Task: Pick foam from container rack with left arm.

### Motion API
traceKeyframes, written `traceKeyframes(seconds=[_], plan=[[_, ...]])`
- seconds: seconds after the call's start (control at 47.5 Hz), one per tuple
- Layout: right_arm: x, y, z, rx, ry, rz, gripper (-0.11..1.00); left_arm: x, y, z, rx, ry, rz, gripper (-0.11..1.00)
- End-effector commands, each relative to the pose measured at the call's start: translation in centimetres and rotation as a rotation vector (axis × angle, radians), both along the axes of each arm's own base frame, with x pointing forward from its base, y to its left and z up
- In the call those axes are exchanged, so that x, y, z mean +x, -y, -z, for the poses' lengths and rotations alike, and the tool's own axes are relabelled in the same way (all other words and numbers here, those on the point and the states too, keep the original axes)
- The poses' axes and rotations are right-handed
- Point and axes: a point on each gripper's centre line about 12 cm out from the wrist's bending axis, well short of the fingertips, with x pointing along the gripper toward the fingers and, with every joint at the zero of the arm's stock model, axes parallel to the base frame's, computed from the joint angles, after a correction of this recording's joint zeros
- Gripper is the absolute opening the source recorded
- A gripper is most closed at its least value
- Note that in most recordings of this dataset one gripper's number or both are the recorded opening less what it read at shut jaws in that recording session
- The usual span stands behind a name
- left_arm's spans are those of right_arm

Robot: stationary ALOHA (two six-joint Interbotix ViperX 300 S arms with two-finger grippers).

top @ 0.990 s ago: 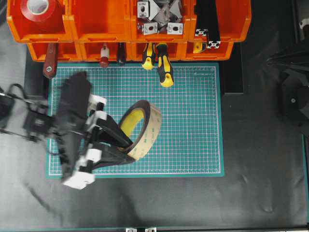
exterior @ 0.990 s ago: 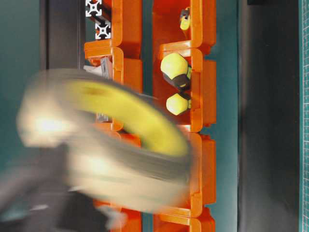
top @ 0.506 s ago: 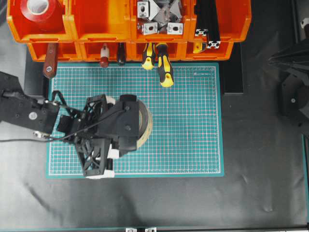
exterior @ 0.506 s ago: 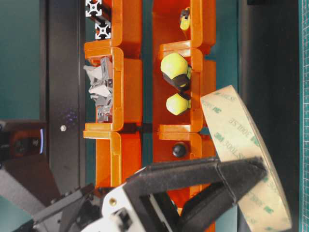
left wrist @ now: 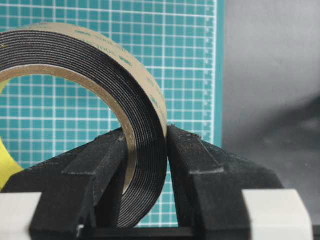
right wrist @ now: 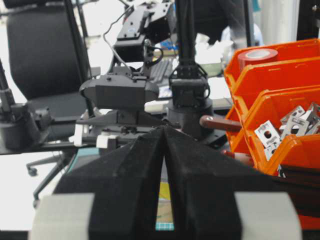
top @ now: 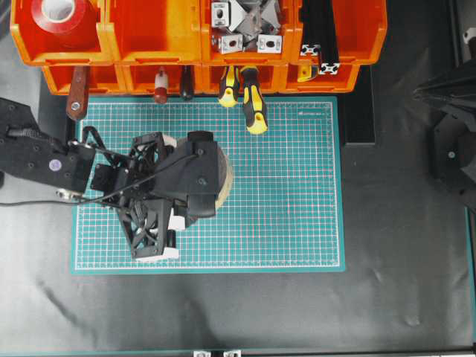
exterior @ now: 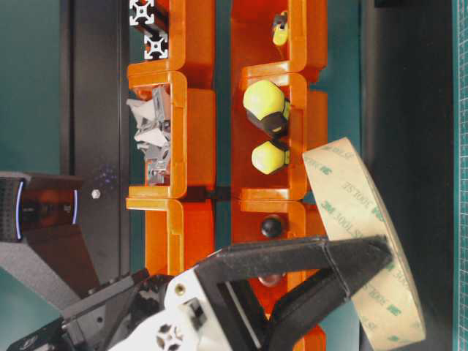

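The container rack (top: 201, 44) spans the top of the overhead view, its upper bins holding a red tape roll (top: 63, 15), metal brackets (top: 245, 26) and black aluminium extrusions (top: 320, 33), while yellow-handled screwdrivers (top: 249, 100) poke out of the lower tier onto the green cutting mat (top: 297, 193). The left arm (top: 37, 160) reaches in from the left edge over the mat, and its wrist covers most of what it carries. The left gripper (left wrist: 145, 150) is clamped on the foam (left wrist: 100, 75): in the wrist view the two black fingers press against either side of the roll's dark grey layered band, with the tan liner face turned outward. The roll is held roughly flat above the mat's left half, well apart from the rack. The right gripper (right wrist: 165, 170) sits off at the right, its two fingers closed tip to tip with nothing between them.
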Motion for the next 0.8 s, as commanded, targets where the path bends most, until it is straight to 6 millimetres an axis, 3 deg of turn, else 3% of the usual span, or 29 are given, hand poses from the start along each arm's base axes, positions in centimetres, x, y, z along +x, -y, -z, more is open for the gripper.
traceKeyframes(seconds=[0.0, 0.042, 0.169, 0.274, 0.506, 0.78], plan=[[0.2, -0.1, -1.2, 0.006, 0.020, -0.003, -0.01, 0.2, -0.6, -1.4, -0.002, 0.031, -0.012, 0.26], [0.2, -0.1, -1.2, 0.006, 0.020, -0.003, -0.01, 0.1, -0.8, -1.2, -0.001, 0.026, -0.017, 0.33], [0.2, -0.1, -1.1, 0.005, 0.018, -0.003, -0.01, -0.1, -1.2, -1.0, 0.007, 0.017, -0.017, 0.73], [0.2, 0.0, -1.2, 0.006, 0.020, 0.000, -0.01, -0.1, -1.2, -1.0, 0.010, 0.020, -0.011, 0.90], [0.2, -0.1, -1.2, 0.005, 0.018, -0.003, -0.01, -0.4, -0.7, -3.0, -0.003, 0.082, 0.002, 0.89], [0.2, -0.1, -0.8, 0.004, -0.008, -0.004, -0.01, -3.5, 0.9, -9.4, -0.052, 0.285, 0.066, 0.88]])
